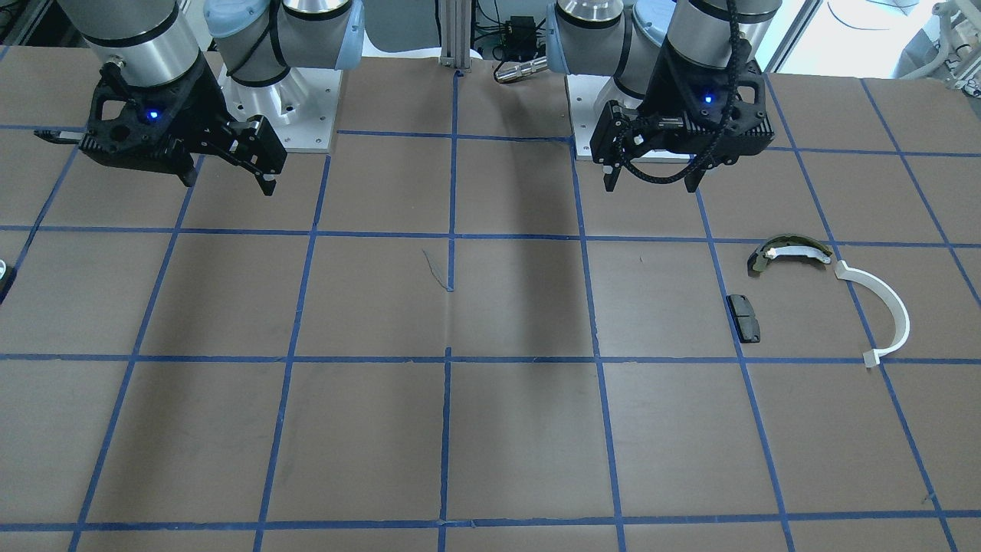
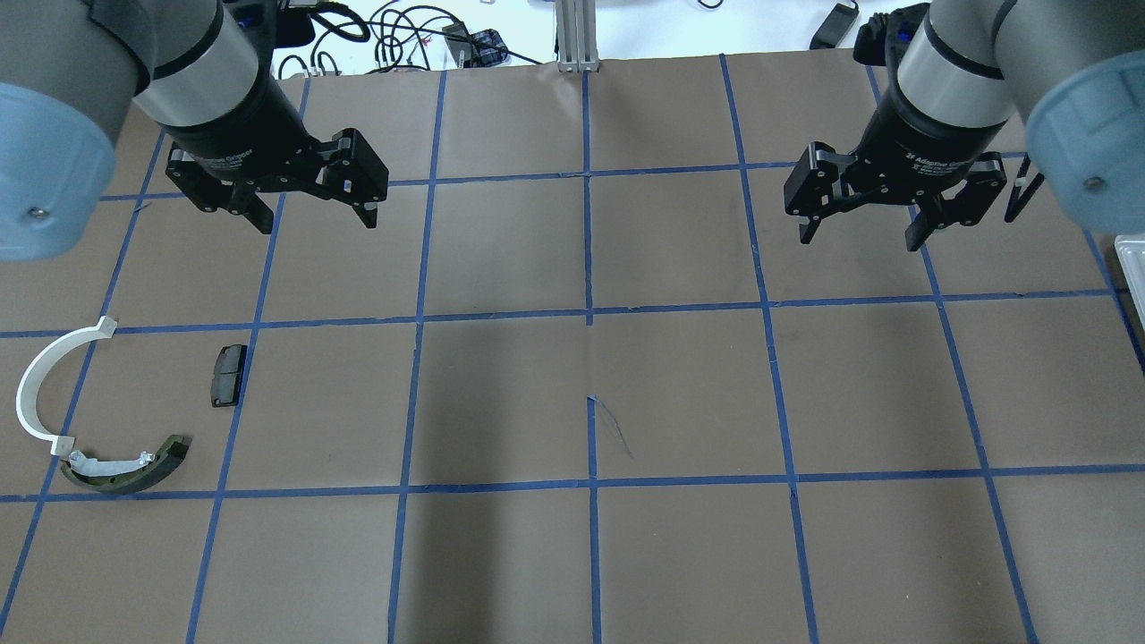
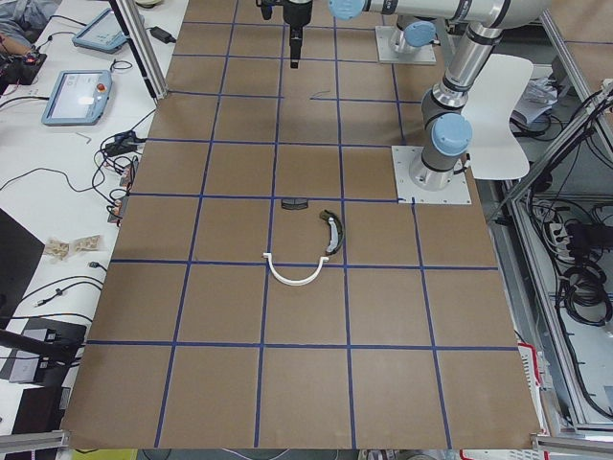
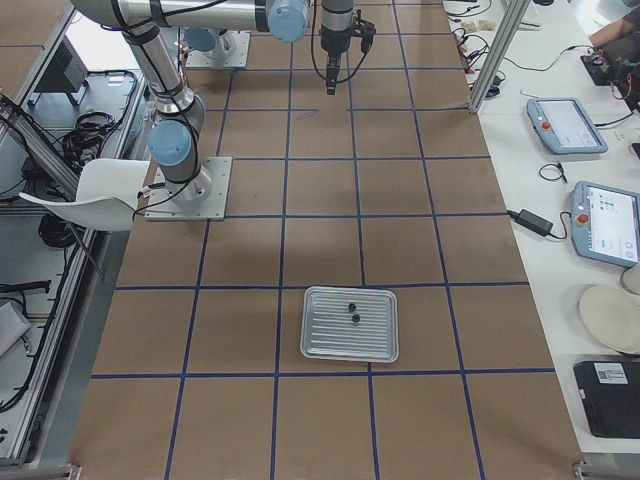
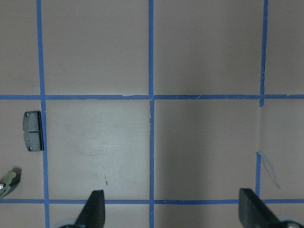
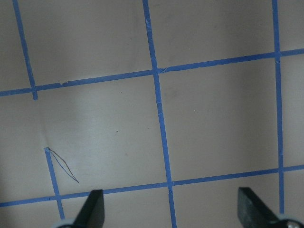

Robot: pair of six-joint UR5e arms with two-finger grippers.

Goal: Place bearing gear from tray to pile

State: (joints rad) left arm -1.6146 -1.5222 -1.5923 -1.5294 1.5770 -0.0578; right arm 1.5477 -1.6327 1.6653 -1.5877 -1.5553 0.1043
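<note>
- Exterior right view: the only view that shows the whole tray [image 4: 320, 350], a ribbed metal tray flat on the table [image 4: 240, 260] at the robot's right end.
- Two small dark parts [image 4: 356, 319] lie just beside each other in the tray's far half. They are too small to tell which is the bearing gear, or how its long axis lies.
- Overhead exterior view: the pile lies at the opposite, left end of the table, well apart from the tray.
- White arc [image 2: 24, 389]: its open side faces the table centre. One end points away from the robot; the other lies just beside the brake shoe [image 2: 134, 483].
- Brake shoe: its long axis runs across the table and its hollow side faces away from the robot.
- Black pad [image 2: 228, 376]: its long axis runs roughly from the robot outward, slightly tilted. It lies apart from the other two parts, beside a blue tape line [image 2: 246, 358].
- Left gripper [image 2: 318, 224]: fingers spread apart, holding nothing, above the table between the pile and the table centre.
- Right gripper [image 2: 859, 241]: fingers spread apart, holding nothing, above the table's right half.
- Left wrist-mounted view: shows the pad and the tip of the brake shoe at its left edge, with both fingers [image 5: 95, 209] wide apart.
- Right wrist-mounted view: shows only taped table between its spread fingers [image 6: 94, 209].
</note>
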